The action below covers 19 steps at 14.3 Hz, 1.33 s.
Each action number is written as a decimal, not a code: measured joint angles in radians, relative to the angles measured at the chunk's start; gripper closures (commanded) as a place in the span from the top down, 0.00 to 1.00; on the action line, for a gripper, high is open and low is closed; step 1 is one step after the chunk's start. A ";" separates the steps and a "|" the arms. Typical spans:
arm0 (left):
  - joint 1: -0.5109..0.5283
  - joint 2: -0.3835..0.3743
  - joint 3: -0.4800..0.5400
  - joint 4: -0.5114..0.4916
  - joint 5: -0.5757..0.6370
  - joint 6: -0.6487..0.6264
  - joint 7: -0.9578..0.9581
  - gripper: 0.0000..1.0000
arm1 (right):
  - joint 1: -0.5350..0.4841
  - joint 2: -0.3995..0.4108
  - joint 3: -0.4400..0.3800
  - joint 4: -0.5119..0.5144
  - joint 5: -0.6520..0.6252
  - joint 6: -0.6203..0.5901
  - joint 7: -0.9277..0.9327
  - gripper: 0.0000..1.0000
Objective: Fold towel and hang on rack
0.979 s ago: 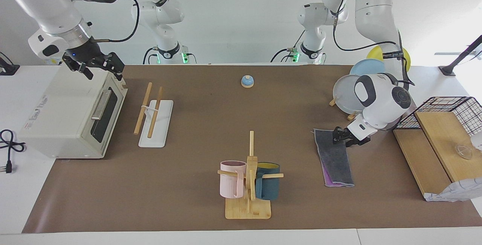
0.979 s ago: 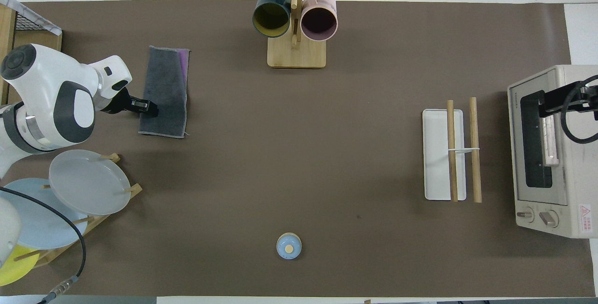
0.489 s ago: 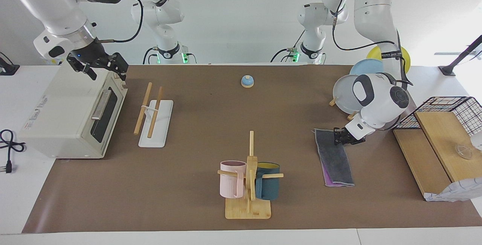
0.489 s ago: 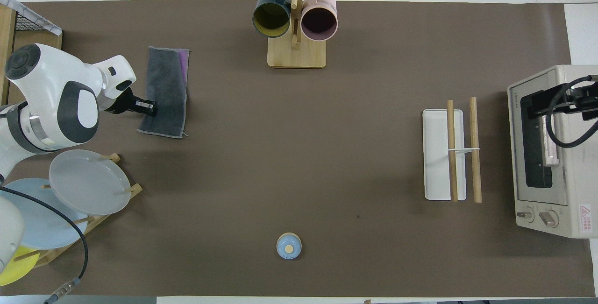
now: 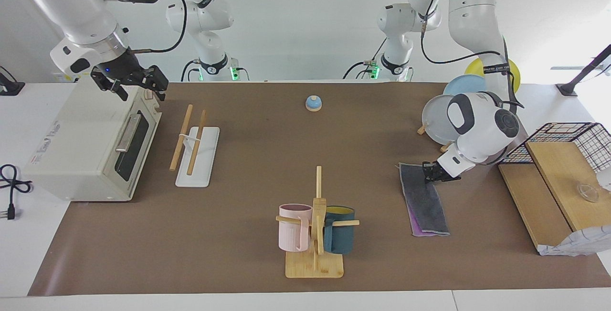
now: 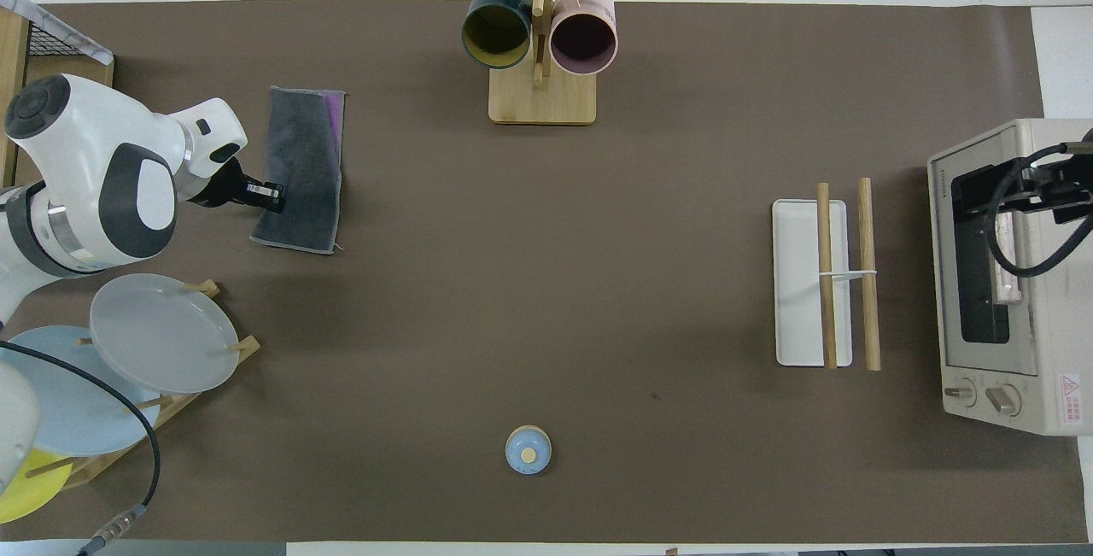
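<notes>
Well apart stand the task's things: the rack [image 5: 193,144] near the toaster oven [image 5: 90,144], rods running away from the robots, and the folded towel [image 5: 423,199] at the left arm's end, long axis likewise. Its left edge is pinched in the left gripper [image 5: 431,173]. Over the oven, the right gripper [image 5: 136,86] hangs wide open.

I can make out little writing. The toaster oven [image 6: 1008,283] carries a red and white warning sticker with a triangle sign by its knobs, its words too small for me to read. Lettering on the right arm's dark band and on the oven's top is illegible.
</notes>
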State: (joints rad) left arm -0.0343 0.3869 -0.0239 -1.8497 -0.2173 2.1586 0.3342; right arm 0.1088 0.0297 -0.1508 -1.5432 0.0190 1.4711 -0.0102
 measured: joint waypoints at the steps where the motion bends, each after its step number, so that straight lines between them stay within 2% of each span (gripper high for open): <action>1: 0.000 -0.002 0.001 0.027 0.000 -0.036 -0.026 0.00 | -0.001 0.000 0.000 -0.003 0.022 0.000 0.000 1.00; 4: -0.001 -0.035 -0.001 0.089 -0.019 -0.127 -0.171 0.00 | 0.000 -0.002 -0.001 -0.013 0.066 0.013 0.002 1.00; 7: -0.008 -0.102 -0.009 0.106 -0.067 -0.202 -0.358 0.00 | 0.030 -0.010 0.000 -0.037 0.092 0.038 0.059 1.00; 10: -0.012 -0.156 -0.048 0.156 -0.094 -0.295 -0.580 0.00 | 0.061 -0.042 0.002 -0.136 0.186 0.148 0.166 1.00; 14: -0.014 -0.218 -0.132 0.223 -0.166 -0.337 -0.957 0.00 | 0.151 -0.096 0.004 -0.272 0.295 0.273 0.431 1.00; 19: -0.016 -0.305 -0.265 0.226 -0.207 -0.317 -1.454 0.00 | 0.165 -0.106 0.003 -0.304 0.557 0.329 0.824 1.00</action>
State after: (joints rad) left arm -0.0502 0.0819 -0.2886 -1.6232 -0.4241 1.8415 -1.1193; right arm 0.2734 -0.0762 -0.1476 -1.8469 0.5757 1.8006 0.8142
